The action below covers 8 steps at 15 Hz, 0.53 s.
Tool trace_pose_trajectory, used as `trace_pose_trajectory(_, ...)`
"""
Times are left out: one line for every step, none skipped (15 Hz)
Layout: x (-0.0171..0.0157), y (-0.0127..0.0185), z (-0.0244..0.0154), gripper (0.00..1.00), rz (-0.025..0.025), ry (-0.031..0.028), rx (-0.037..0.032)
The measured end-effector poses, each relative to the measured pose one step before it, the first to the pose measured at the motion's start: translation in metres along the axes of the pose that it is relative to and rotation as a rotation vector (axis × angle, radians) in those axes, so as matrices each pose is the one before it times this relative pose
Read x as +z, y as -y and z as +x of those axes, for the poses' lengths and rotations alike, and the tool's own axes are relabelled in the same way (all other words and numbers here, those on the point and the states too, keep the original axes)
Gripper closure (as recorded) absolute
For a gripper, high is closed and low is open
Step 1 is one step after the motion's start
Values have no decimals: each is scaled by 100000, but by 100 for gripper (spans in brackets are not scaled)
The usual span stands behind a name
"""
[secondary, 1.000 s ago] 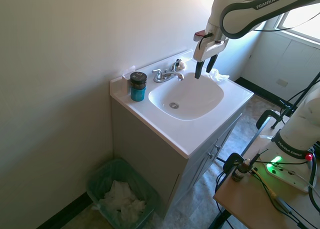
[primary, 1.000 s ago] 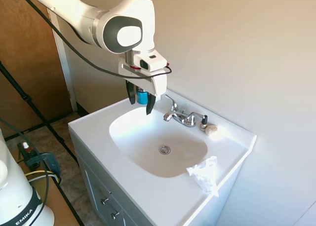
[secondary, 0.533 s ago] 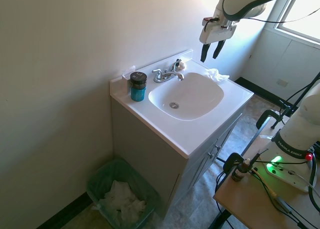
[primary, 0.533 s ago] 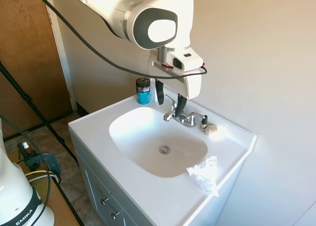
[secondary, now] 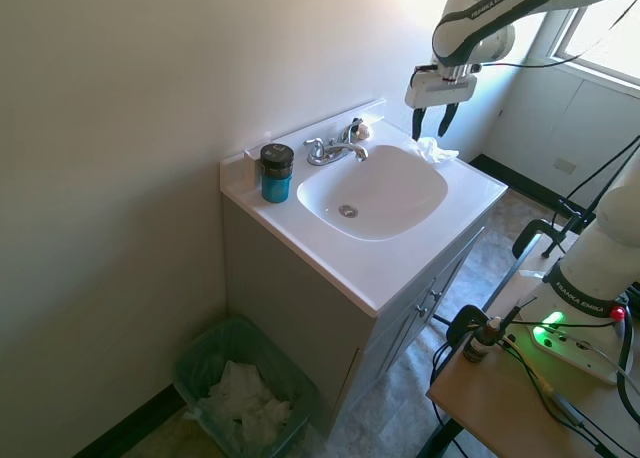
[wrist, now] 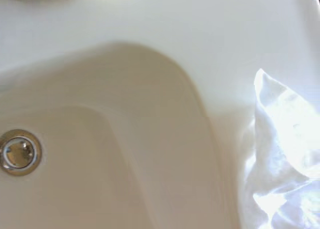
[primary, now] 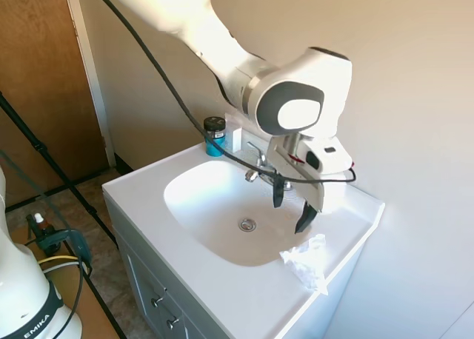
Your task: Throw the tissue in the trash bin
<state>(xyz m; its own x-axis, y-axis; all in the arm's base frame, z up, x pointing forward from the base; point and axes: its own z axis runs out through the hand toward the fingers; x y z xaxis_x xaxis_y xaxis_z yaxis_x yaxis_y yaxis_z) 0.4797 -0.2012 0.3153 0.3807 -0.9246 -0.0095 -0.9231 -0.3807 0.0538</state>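
Observation:
The tissue (primary: 306,261) is a crumpled white wad lying on the white vanity top (primary: 222,280) at the basin's right corner, also seen in the second exterior view (secondary: 432,150) and bright in the wrist view (wrist: 280,154). My gripper (primary: 289,215) hangs open just above the counter, a little to the basin side of the tissue, with nothing between its fingers; from the other side it (secondary: 430,126) hovers right over the tissue. The trash bin (secondary: 200,350), green and holding white paper, stands on the floor at the vanity's far end by the wall.
A faucet (secondary: 335,150) sits at the back of the basin, with a beige lump (secondary: 361,131) beside it. A blue jar with a dark lid (primary: 215,135) and a small white card (primary: 237,138) stand at the back corner. The drain (wrist: 19,152) shows in the basin.
The arm has swung from over the basin to the tissue end of the vanity and come down close above the counter. The gripper stayed open.

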Motion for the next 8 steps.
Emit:
trace_pose_trajectory(795, -292, 617, 0, -486, 142, 1381)
trace_pose_trajectory(885, -344, 588, 0, -428, 242, 1548)
trace_pose_trajectory(945, -301, 550, 0, -209, 238, 1664)
trace_pose_trajectory(905, -198, 444, 0, -234, 464, 1572)
trace_pose_trajectory(765, -111, 365, 0, -220, 560, 1285)
trace_pose_trajectory(621, -26, 287, 0, 1, 632, 941)
trace_pose_trajectory(537, 25, 279, 0, 130, 787, 657)
trace_pose_trajectory(419, 34, 265, 100, 258, 690, 440)
